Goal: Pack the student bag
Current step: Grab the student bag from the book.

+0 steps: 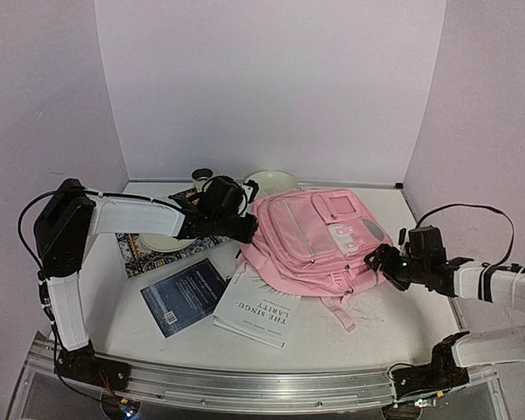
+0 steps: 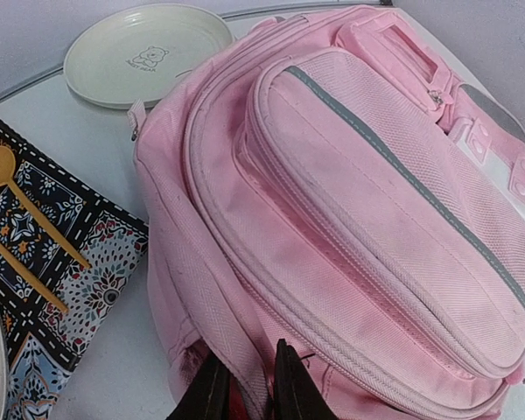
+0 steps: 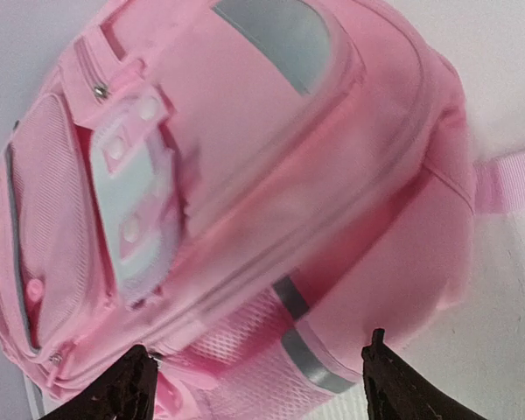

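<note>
The pink student bag [image 1: 319, 241] lies flat in the middle of the table, front pockets up. It fills the left wrist view [image 2: 359, 219] and the right wrist view [image 3: 245, 175]. My left gripper [image 1: 245, 229] is at the bag's left edge, shut on a fold of its pink fabric [image 2: 249, 385]. My right gripper [image 1: 378, 261] is open at the bag's right side, its fingers [image 3: 394, 385] spread on either side of the mesh side pocket [image 3: 245, 367] with its grey trim.
A dark blue book [image 1: 184, 296] and a white book [image 1: 258, 306] lie in front of the bag. A patterned cloth [image 2: 35, 262] with yellow utensils [image 2: 17, 210] lies at the left. A cream plate [image 2: 149, 52] sits behind the bag. A pink strap [image 1: 341, 311] trails forward.
</note>
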Robot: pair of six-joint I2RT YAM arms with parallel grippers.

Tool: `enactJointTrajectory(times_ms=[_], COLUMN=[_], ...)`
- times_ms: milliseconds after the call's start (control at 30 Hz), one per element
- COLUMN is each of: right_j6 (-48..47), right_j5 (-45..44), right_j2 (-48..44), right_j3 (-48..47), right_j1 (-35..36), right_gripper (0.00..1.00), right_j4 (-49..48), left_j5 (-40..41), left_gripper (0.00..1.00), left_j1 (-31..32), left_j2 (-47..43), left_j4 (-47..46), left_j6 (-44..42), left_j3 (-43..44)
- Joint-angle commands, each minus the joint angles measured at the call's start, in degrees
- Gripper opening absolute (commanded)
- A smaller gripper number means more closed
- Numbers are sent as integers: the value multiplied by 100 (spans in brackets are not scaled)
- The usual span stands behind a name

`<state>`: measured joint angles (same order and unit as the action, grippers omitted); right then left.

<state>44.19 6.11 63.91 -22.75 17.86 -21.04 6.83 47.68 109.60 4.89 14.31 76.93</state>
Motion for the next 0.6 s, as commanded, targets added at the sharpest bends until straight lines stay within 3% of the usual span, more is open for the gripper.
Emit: enactJointTrajectory(times_ms=[0,367,567], right_j6=[70,308,408], right_j5=[-28,485,859], right_j2=[54,792,934], right_j3=[253,564,629], right_j1=[-28,-112,-109], right_gripper=[82,84,70], right_j4=[320,-887,-1490], left_j5=[224,74,19], left_gripper=[19,19,25], left_j1=[-41,-48,-48], left_j2=[-10,82,62], left_j4=[-162,-163,-162], left_j6=[-76,20,37], left_j3=[235,291,278])
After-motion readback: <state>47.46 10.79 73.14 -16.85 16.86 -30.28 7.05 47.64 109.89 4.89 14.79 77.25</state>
